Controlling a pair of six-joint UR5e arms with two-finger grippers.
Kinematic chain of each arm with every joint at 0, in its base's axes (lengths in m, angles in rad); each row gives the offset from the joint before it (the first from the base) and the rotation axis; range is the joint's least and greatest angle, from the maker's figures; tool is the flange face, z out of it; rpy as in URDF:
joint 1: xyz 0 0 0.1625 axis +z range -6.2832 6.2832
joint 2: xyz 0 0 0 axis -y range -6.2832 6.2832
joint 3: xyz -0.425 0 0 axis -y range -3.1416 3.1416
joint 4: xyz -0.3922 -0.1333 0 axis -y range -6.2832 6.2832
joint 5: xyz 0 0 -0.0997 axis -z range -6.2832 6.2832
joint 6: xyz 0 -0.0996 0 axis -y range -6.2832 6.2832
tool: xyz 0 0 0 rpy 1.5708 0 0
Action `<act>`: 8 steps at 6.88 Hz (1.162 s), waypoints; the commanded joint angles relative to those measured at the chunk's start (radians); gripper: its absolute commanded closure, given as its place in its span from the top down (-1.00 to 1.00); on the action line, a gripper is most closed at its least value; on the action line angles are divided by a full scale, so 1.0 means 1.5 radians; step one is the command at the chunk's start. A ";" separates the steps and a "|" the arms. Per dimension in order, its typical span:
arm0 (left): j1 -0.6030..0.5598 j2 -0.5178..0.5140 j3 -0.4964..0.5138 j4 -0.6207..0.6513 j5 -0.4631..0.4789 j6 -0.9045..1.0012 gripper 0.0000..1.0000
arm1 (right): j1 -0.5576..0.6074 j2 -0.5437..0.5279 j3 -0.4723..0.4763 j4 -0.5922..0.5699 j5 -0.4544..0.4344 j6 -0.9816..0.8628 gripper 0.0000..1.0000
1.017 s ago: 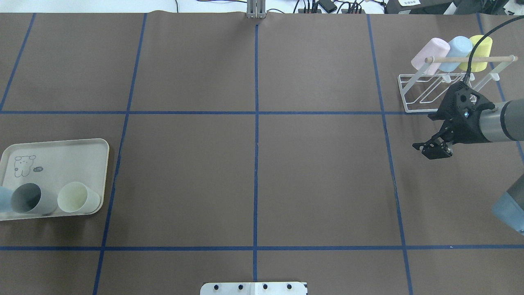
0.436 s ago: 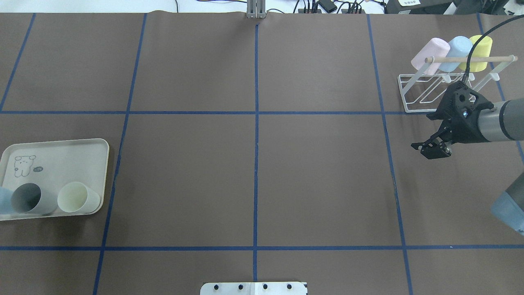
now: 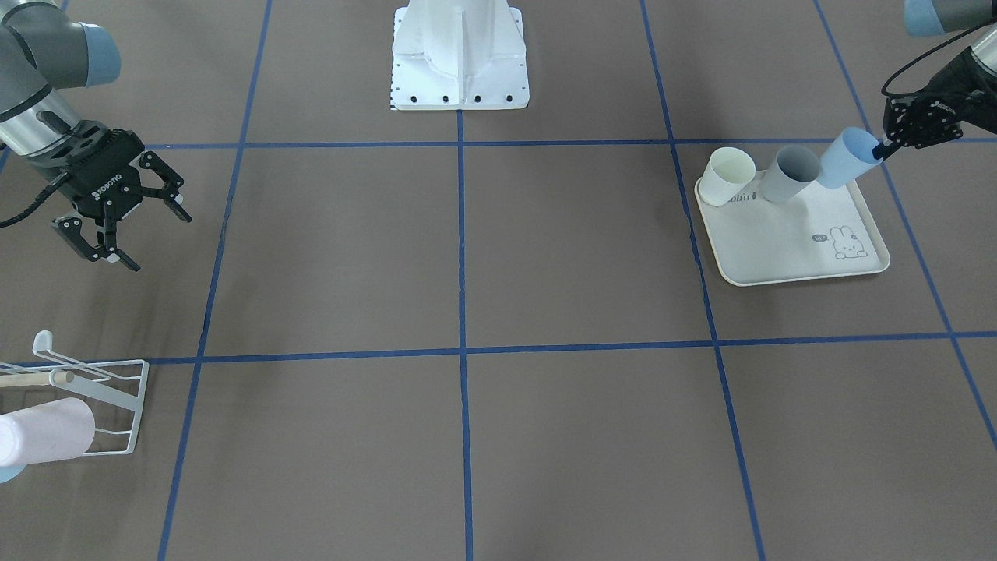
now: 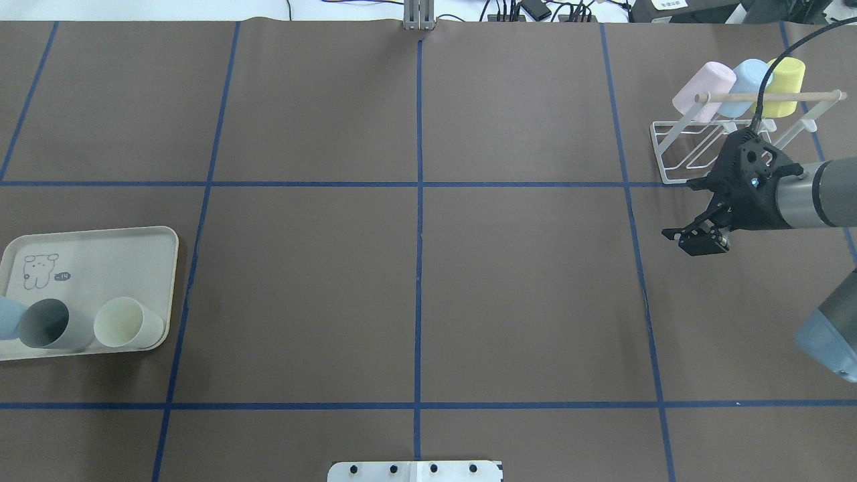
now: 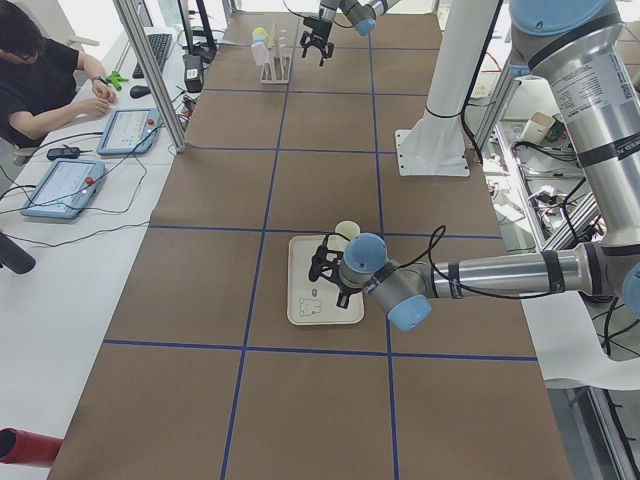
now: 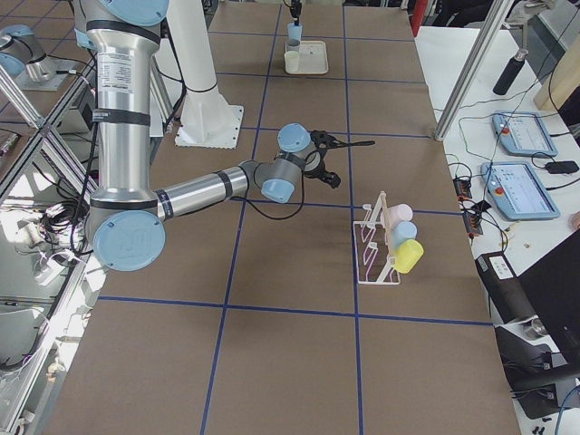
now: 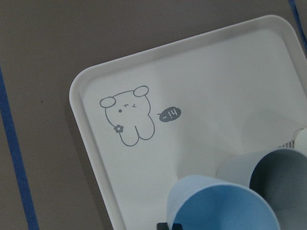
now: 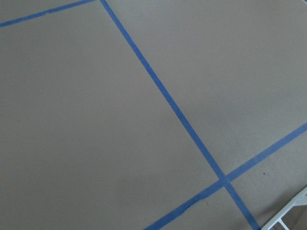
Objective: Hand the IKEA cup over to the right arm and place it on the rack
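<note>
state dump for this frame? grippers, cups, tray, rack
left gripper: shut on the light blue cup's rim
light blue cup: mouth up, at the tray corner; cannot tell if lifted
right gripper: open, empty
grey cup: upright on tray
cream cup: upright on tray
tray: lying flat
rack: standing, some prongs bare
racked cups: three, tilted on prongs, bases up

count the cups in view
6: pink cup, pale blue cup, yellow cup on white wire rack; cream cup, grey cup on cream rabbit-print tray; sky-blue cup gripped by left claw.
</note>
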 commanded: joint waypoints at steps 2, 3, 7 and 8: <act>-0.112 -0.073 -0.081 0.176 -0.066 0.000 -1.00 | -0.021 0.039 -0.013 0.013 0.002 0.003 0.99; -0.142 -0.133 -0.137 0.305 -0.067 -0.001 -1.00 | -0.035 0.056 -0.014 0.012 0.002 0.004 0.99; -0.132 -0.347 -0.181 0.505 -0.142 -0.113 -1.00 | -0.099 0.175 -0.056 0.013 0.005 0.043 0.99; -0.084 -0.397 -0.184 0.505 -0.152 -0.188 -1.00 | -0.114 0.198 -0.055 0.013 0.005 0.056 0.99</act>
